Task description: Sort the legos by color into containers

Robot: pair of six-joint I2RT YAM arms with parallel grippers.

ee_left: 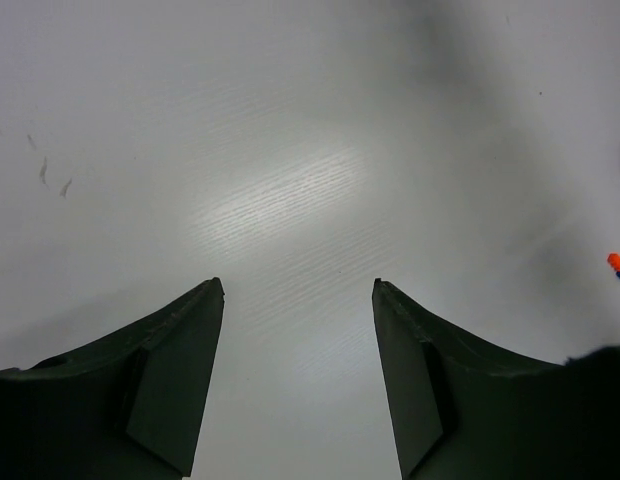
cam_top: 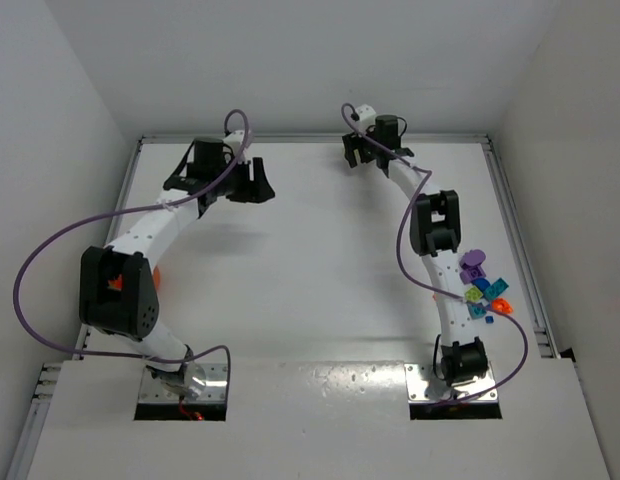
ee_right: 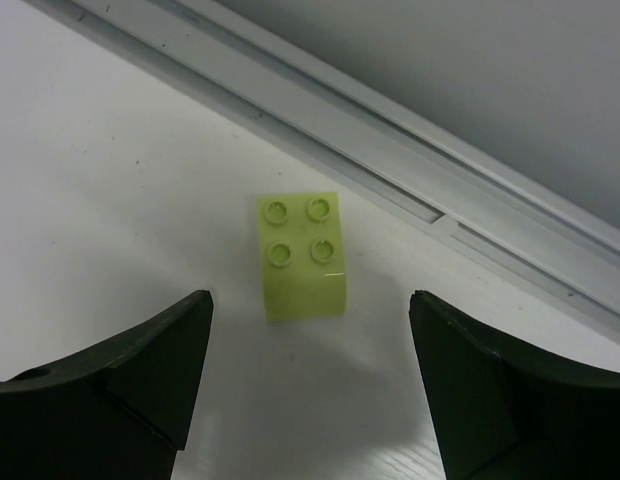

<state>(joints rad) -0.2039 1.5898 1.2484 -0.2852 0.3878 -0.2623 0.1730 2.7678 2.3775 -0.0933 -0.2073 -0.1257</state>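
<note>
Well, the right pincer [cam_top: 360, 155] hangs at the far end of the counter [ee_right: 110, 200] with its jaws spread wide and nothing between them. Just ahead of its fingertips sits the lime green brick [ee_right: 302, 255], studs up, flat on the counter and roughly centred on the gap, with the rail [ee_right: 410, 170] at the counter's far edge close behind it.

The step in hand looks like the pick. The brick sits a touch skewed to the jaws, so a small wrist turn should square the pads to its flat sides. Then the pincer should go forward and down until both fingers flank the body below the studs, and only then close. Any push from one finger first would likely slide the brick toward the rail, so an even, centred approach matters.

Across the counter, the left pincer [ee_left: 298, 283] is likewise open and empty over bare surface, well apart from the action. The other legos [cam_top: 483, 288] lie clustered beside the right arm's lower link. An orange sliver [cam_top: 156, 275] shows by the left arm's elbow, possibly the container, mostly hidden.
</note>
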